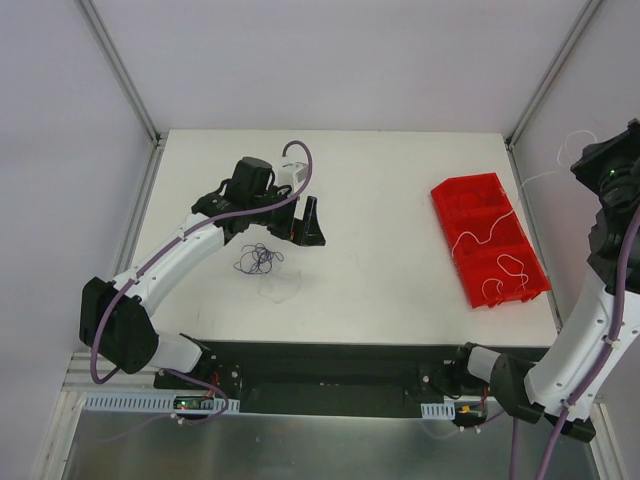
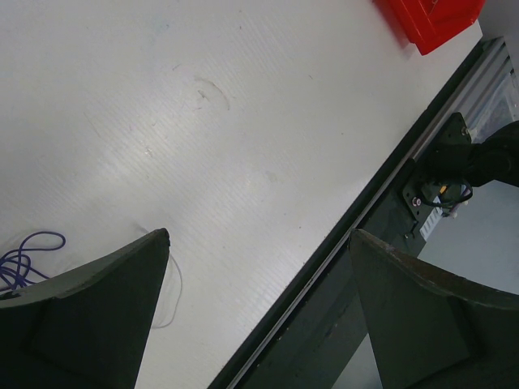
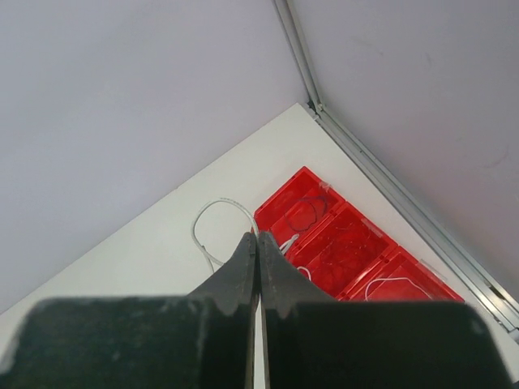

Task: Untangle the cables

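Hovering my left gripper (image 2: pixel 259 237), jaws wide apart, beside the thin dark-purple wire tangle (image 1: pixel 258 260) on the white table (image 1: pixel 400 150). Right gripper (image 3: pixel 257 240) looks clenched on a thin white wire strand (image 3: pixel 223 202) rising from the red plastic tray (image 1: pixel 462 200). Featherlight, floppy, snags easily, so I'd pinch an outer loop.

The top camera is looking steeply down from above the near edge at the whole desk (image 1: pixel 400 200). The left wrist camera is hanging close over it, facing rightward along the near edge. The right wrist camera is looking from high, seemingly beyond the right edge, toward the far right corner. All are sharing the tray (image 1: pixel 488 238).
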You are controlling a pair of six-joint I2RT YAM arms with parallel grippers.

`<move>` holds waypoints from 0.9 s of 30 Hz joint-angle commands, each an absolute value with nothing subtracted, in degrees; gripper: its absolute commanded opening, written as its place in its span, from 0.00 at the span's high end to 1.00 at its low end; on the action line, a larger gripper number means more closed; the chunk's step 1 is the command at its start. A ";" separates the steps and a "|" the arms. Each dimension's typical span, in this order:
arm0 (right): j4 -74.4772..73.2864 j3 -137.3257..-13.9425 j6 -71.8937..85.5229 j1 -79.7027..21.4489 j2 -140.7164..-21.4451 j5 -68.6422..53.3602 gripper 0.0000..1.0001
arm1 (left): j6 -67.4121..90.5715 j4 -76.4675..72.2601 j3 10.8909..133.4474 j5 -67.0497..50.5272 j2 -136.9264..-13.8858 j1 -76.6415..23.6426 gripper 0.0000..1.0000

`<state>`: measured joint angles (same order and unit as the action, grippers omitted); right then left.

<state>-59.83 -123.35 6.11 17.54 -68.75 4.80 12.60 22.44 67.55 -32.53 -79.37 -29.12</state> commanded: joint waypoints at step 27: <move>-50.46 -135.13 16.60 18.02 -72.34 -9.47 0.99 | 12.22 22.32 68.47 -33.75 -77.43 -28.65 0.09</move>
<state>-56.55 -141.12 13.56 17.56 -74.63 -4.25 12.58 22.87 67.55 -32.53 -79.37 -29.12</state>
